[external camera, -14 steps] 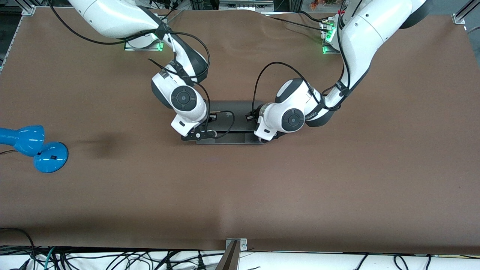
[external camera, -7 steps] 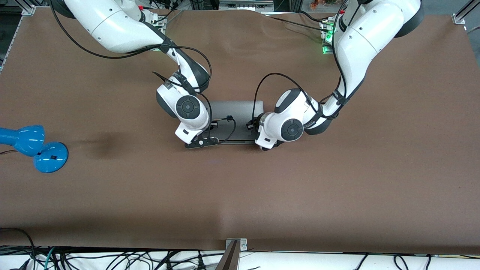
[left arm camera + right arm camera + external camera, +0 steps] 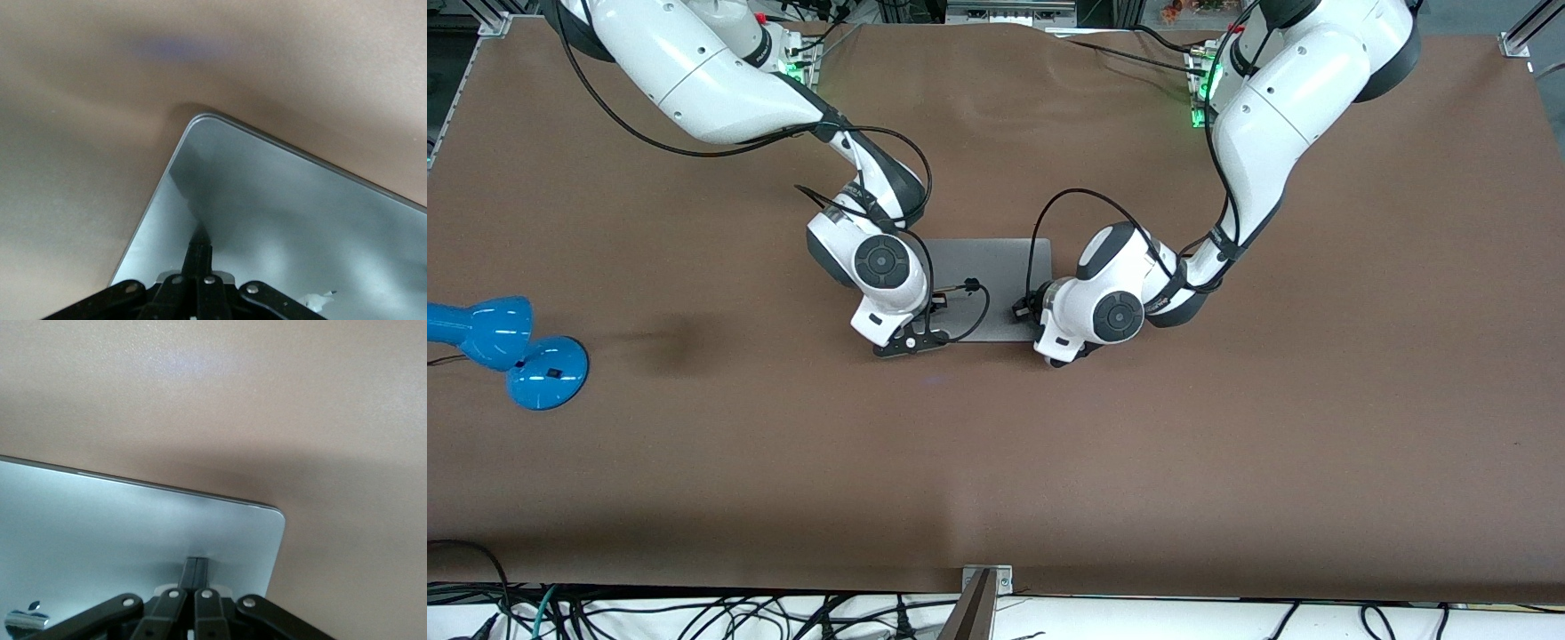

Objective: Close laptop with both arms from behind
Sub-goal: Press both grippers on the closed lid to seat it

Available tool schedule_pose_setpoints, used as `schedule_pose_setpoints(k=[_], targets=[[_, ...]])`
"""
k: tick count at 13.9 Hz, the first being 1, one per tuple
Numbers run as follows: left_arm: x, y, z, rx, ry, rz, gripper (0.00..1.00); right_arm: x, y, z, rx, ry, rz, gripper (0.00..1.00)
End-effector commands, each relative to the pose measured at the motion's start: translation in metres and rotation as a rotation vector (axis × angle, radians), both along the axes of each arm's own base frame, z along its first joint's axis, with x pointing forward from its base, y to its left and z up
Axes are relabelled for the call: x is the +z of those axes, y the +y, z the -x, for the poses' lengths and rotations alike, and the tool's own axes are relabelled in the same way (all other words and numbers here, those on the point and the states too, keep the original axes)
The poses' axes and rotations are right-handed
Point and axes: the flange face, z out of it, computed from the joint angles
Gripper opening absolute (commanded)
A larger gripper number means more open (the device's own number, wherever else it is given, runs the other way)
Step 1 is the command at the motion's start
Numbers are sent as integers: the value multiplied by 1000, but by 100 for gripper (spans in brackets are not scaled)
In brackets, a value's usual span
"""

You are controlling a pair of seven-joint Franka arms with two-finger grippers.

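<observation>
The laptop [image 3: 987, 271] lies in the middle of the table with its grey lid down flat and facing up. My right gripper [image 3: 197, 565] is shut, empty, with its fingertips pressing on the lid [image 3: 120, 520] near a corner, the apple logo [image 3: 27, 613] beside it. In the front view this hand [image 3: 907, 338] is over the laptop's corner toward the right arm's end. My left gripper [image 3: 199, 241] is shut, empty, with its fingertips on the lid [image 3: 287, 213] near its corner. Its hand [image 3: 1054, 348] is over the corner toward the left arm's end.
A blue desk lamp [image 3: 507, 342] lies at the right arm's end of the table. The brown table top [image 3: 996, 462] stretches nearer to the front camera than the laptop. Black cables [image 3: 1040, 231] loop over the lid.
The lid has swung down from part-open to flat. Both hands have moved with it, lower and toward the front camera's side of the laptop.
</observation>
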Motion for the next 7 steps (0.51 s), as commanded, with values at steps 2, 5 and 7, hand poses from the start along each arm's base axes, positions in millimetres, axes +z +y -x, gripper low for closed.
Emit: schedule_pose_setpoints(k=[2,5,7], targets=[[-16,-6,-3,-13,-43,-44,0,-9,5,-4,4,-12,-9,0],[-16,-4,-4,-10,-44,-44,12,-6,-4,-11,-14,-11,-16,23],[-2,3,-13,-13,-69,-42,100,3,-6,-15,-34,-22,-19,100]])
